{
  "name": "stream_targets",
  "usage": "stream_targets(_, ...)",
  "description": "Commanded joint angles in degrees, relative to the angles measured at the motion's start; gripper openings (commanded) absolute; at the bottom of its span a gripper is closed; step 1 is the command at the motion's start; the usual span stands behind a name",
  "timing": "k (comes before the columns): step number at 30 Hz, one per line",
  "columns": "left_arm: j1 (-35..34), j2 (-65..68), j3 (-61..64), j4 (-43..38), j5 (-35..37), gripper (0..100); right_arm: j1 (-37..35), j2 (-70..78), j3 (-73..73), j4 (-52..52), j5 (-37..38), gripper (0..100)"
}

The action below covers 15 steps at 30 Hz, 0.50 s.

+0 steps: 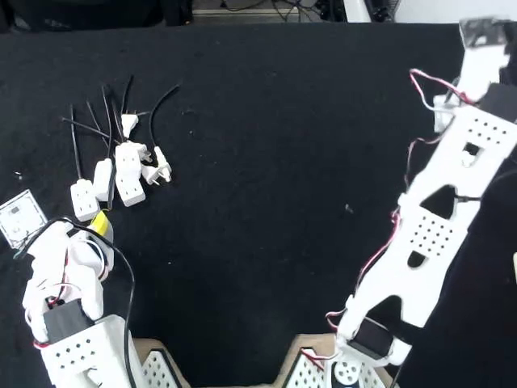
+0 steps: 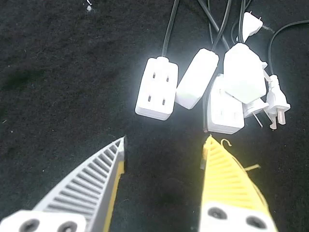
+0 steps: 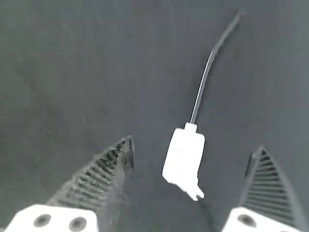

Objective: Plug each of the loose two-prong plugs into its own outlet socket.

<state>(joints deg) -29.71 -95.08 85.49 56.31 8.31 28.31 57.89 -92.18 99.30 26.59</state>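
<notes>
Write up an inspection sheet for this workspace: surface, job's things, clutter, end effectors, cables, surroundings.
Surface: black cloth covering the table.
Job's things: white sockets and loose plugs bunched at the far left, with three plugs showing bare prongs. A white block on a cord lies elsewhere; I cannot tell whether it is a plug or a socket.
Clutter: white square card at the left edge.
End effectors: left end effector open, just short of the sockets; right end effector open, its fingers either side of the block with gaps.
Cables: black cords fan away from the sockets; red and white wires run along the right arm.
Surroundings: floor cables beyond the far edge.
</notes>
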Motion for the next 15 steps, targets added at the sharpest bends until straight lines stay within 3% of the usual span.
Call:
stream_targets(1, 0.0, -0.5, -2.2, -1.2, 0.5, 26, -2.5, -9.6, -2.6, 2.1, -4.8, 34.6)
stream_targets(6, 0.0, -0.5, -2.2, -1.4, 0.5, 26, -5.2, -22.5, 7.2, 2.2, -8.4, 34.6)
stream_targets(15, 0.0, -0.5, -1.3, -3.6, 0.3, 26, -17.1, -64.9, 53.3, 1.7, -10.1, 34.6)
